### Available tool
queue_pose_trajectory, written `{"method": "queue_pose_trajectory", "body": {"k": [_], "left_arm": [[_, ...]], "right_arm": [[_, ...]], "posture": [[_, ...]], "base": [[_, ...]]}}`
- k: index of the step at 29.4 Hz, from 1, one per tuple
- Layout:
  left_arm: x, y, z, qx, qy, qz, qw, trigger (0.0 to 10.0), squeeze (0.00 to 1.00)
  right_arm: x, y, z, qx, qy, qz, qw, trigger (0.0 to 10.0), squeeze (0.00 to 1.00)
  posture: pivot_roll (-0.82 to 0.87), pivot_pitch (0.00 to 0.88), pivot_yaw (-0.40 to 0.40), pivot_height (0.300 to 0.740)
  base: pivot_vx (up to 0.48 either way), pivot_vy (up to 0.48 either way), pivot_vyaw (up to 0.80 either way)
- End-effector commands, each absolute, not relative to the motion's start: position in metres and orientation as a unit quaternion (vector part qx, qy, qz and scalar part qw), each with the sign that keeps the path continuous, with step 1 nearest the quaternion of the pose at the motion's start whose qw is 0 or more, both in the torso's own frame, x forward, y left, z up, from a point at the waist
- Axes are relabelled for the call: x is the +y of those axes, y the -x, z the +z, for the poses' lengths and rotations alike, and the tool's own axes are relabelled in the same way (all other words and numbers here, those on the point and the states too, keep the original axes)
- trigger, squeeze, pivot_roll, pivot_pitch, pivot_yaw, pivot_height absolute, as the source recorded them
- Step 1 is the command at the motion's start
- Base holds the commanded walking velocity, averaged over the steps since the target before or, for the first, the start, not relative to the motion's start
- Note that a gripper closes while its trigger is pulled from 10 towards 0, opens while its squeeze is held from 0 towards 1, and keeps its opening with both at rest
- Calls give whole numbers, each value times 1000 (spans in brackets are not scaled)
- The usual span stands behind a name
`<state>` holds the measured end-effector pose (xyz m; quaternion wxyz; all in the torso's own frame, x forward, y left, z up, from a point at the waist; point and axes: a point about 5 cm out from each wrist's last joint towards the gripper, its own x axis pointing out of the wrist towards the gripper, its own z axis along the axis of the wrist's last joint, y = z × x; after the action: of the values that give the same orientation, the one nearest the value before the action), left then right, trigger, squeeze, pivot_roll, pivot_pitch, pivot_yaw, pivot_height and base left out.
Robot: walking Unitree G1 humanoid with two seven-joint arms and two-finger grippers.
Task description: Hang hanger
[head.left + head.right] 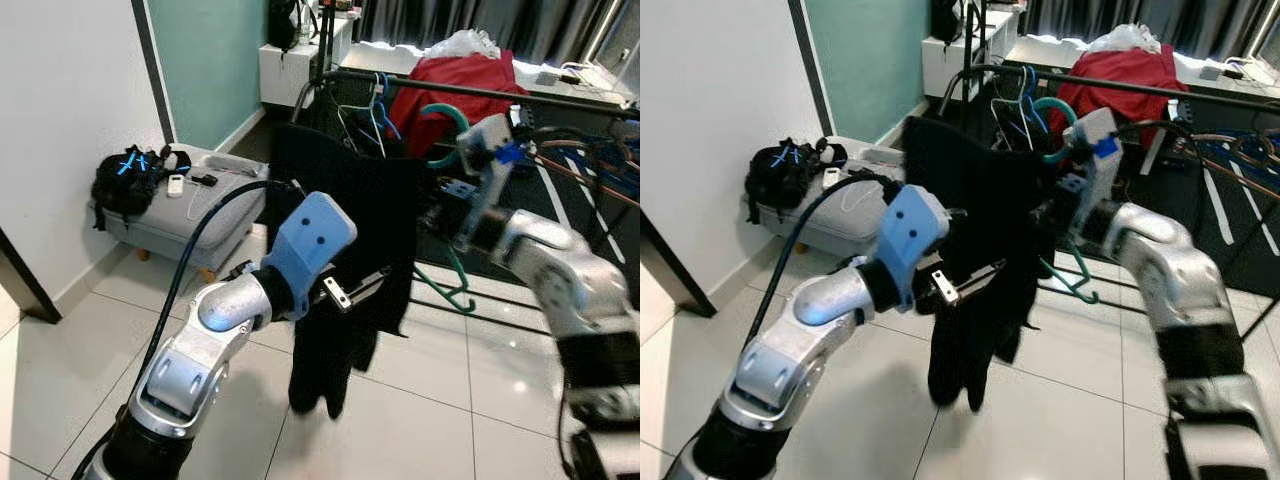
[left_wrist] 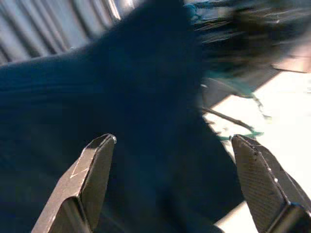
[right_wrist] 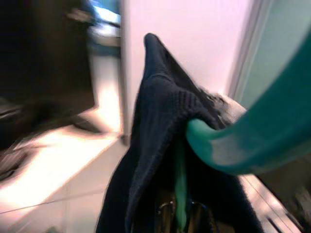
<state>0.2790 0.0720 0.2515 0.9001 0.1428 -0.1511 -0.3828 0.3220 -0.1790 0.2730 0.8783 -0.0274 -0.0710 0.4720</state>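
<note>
Closest in, the left arm comes up from the bottom corner with the elbow bent, forearm angled toward the middle, blue wrist housing on top. Left claw [image 1: 970,283] sits right against the one dark garment [image 1: 345,260]. In the left wrist view its two fingers [image 2: 92,174] are spread wide apart with nothing but dark knit between them, so it's open and not gripping.

The garment is draped on one green hanger [image 1: 447,118] and its hem hangs down toward the tiled floor [image 1: 440,400]. One side of the hanger is buried under the fabric; the hook end and the other side [image 1: 1072,283] stick out.

The right arm reaches in from the right, bent up at the elbow, wrist raised near the hanger's hook. In the right wrist view the green hanger [image 3: 252,141] and the knit take up the middle and right of the frame, and I can't tell if the right claw [image 1: 1065,160] is closed or not.

Behind that, one black rail [image 1: 450,90] with a few wire hangers [image 1: 372,115] bunched on it, hard to count. Left side, one grey footstool [image 1: 190,225] with a black bag [image 1: 128,178]. Far back, a red cloth [image 1: 455,85] on a bed.
</note>
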Motion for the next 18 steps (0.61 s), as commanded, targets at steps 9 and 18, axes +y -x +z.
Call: {"method": "queue_pose_trajectory", "body": {"k": [9, 18], "left_arm": [[109, -289, 274, -172, -166, -327, 914, 10000, 1000], [127, -285, 297, -192, -181, -316, 911, 10000, 1000]], "right_arm": [[-192, -287, 292, -109, -3, 589, 801, 10000, 0], [-210, -281, 299, -122, -14, 607, 785, 10000, 0]], "posture": [[-9, 0, -68, 740], [-8, 0, -69, 740]], "base": [[0, 0, 0], [0, 0, 0]]}}
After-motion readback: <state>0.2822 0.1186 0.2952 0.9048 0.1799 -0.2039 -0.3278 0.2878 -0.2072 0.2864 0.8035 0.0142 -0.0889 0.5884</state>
